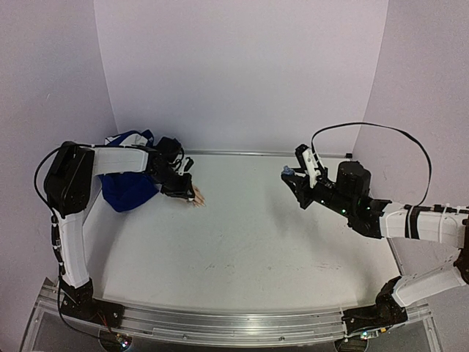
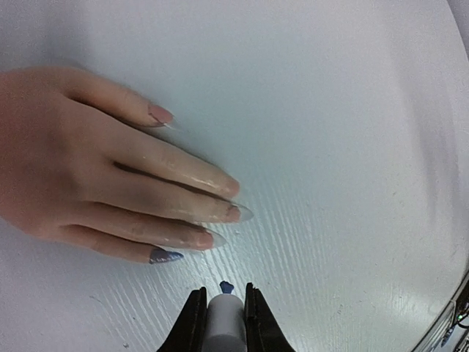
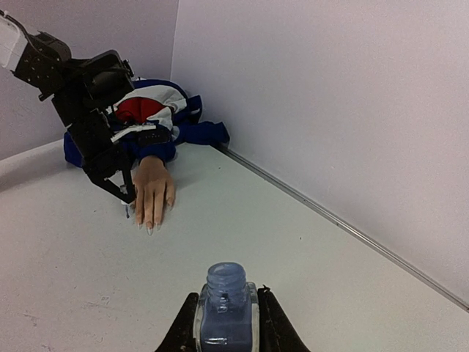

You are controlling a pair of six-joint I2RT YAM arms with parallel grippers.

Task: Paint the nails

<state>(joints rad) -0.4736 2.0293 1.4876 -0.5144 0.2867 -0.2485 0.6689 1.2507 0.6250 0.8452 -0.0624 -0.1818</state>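
Crucially, the small peach-coloured mannequin hand (image 2: 88, 169) lies flat on the white table (image 2: 352, 110) with its fingers running crosswise to the left gripper (image 2: 223, 293). The nails (image 2: 238, 213) therefore sit in a staggered row just ahead of the tool rather than in line with it. That gripper is closed snugly on the white-capped polish brush (image 2: 223, 326), whose blue tip (image 2: 226, 287) pokes out beyond the jaws just short of the fingertips and appears to touch none of them. Of the 5 fingertips in the left wrist view, only 1, on the outermost finger nearest the gripper, carries a blue nail (image 2: 165, 256); the other 4 look bare or merely glossy. The next nail along (image 2: 212, 238) is almost straight ahead of the brush tip. I judge the coming stroke needs a short advance and then a drag along that finger's long axis toward its point, which is sideways for this wrist. The wrist end of the mannequin hand disappears into a blue, red and white sleeve (image 1: 124, 187). Well apart from the mannequin hand, on the side its fingers point toward, the right gripper (image 3: 226, 306) clamps an open blue glass polish bottle (image 3: 223, 282), neck up. The left arm is plainly the nearer arm.
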